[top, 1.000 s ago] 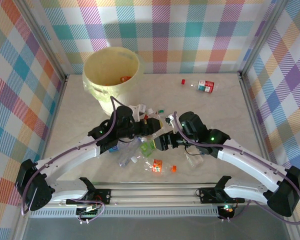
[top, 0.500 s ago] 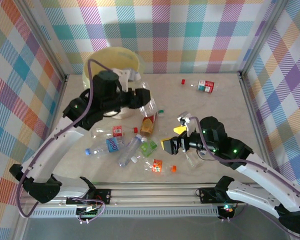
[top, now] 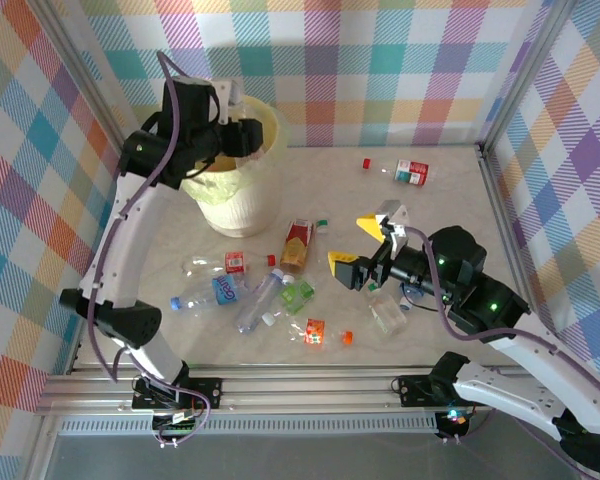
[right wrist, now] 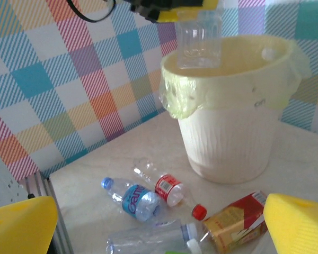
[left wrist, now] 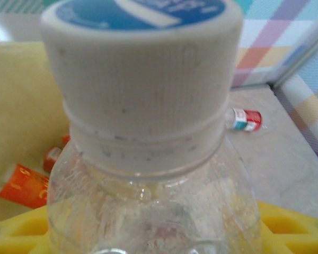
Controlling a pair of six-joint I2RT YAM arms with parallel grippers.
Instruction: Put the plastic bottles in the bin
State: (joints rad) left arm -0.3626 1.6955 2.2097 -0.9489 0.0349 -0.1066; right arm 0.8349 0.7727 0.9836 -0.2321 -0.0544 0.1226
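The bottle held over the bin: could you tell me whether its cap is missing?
No, the left wrist view shows a white ribbed cap sitting on the bottle.

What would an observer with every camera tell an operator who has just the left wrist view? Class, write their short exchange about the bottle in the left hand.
Operator: A clear bottle with a white cap sits close up. Is it over the bin?
Observer: Yes. In the right wrist view the left hand holds it above the mouth of the bin.
Operator: Is the right hand busy?
Observer: No. The right hand is open, holding nothing, above the table.
Operator: What is left to pick?
Observer: A blue-label bottle and a red-label bottle lie on the near side of the bin, with others beside them.
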